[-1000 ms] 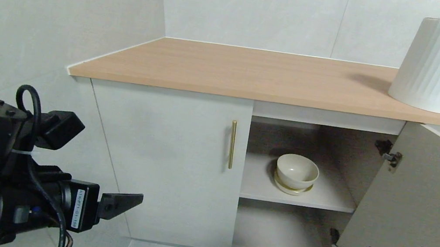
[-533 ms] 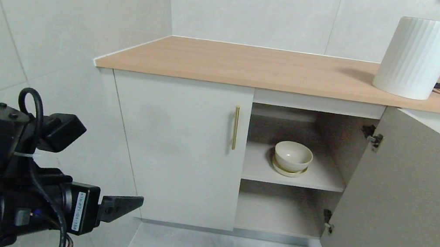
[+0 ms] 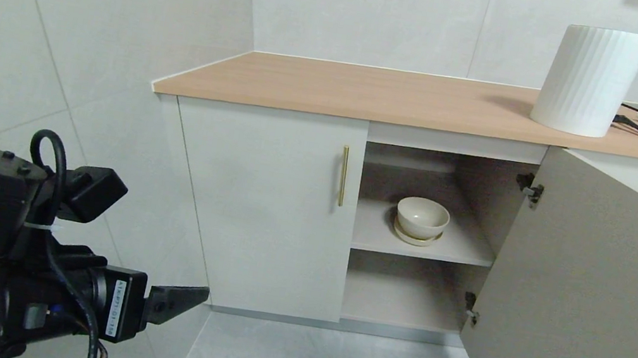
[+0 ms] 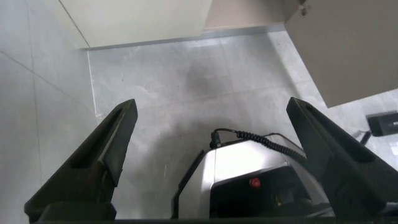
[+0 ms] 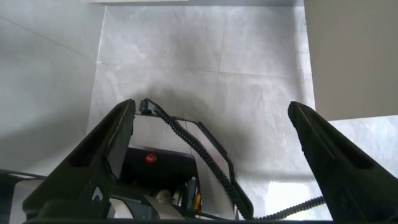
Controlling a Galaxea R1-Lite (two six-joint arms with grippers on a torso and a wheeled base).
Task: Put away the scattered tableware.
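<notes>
View pulled back from cupboard (image 3: 263, 208) over 1 s | bowl (image 3: 422, 217) on plate (image 3: 414, 239) left on shelf (image 3: 461, 250), door (image 3: 585, 279) open | left gripper (image 4: 212, 104), right gripper (image 5: 211, 104): jaws spread wide, empty | stowing judged done, door closing due

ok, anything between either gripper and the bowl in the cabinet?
Nothing visible. The bowl sits on a saucer on the upper shelf; the right door stands open, the left door shut beside that opening. The left gripper and right gripper sit low, outside.
</notes>
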